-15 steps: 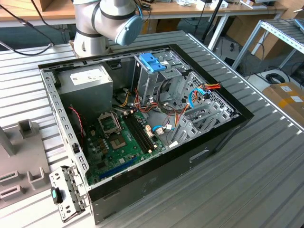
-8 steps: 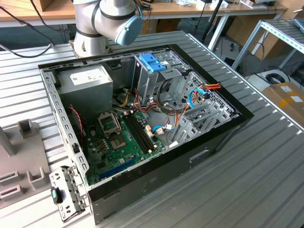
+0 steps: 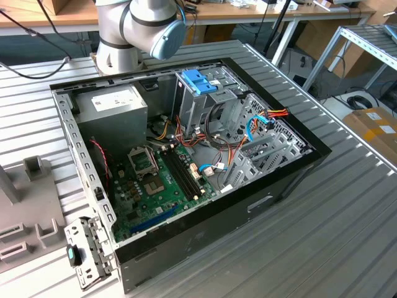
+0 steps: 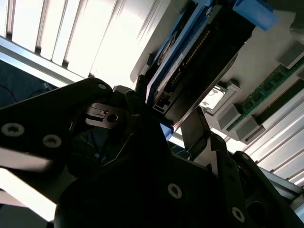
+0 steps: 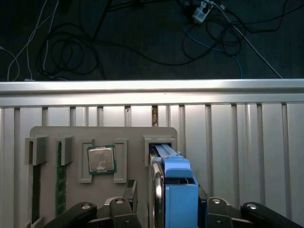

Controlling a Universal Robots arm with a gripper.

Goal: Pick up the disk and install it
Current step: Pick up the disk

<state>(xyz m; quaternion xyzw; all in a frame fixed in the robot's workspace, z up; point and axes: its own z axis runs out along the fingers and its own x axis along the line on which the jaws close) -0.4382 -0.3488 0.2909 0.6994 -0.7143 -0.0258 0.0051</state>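
Exterior view: an open computer case (image 3: pixel 205 242) lies on the slatted metal table (image 3: pixel 329 236), with the motherboard (image 3: pixel 158 186), a grey power-supply box (image 3: pixel 115 108) and a metal drive cage with a blue latch (image 3: pixel 197 81) showing inside. The arm (image 3: pixel 142 25) rises behind the case.

In the first wrist view, the disk (image 5: pixel 176 190) stands on edge at a slot of a grey holder (image 5: pixel 52 135) that rests on the table. A processor chip (image 5: pixel 101 159) sits in a pocket of the holder beside the disk, and a memory stick (image 5: pixel 60 180) stands further along. The end effector (image 5: pixel 165 205) straddles the disk, with black parts on either side of its blue carrier. I cannot tell whether it is clamping the disk. In the second wrist view, the disk (image 4: pixel 190 66) shows its dark edge and blue rail.
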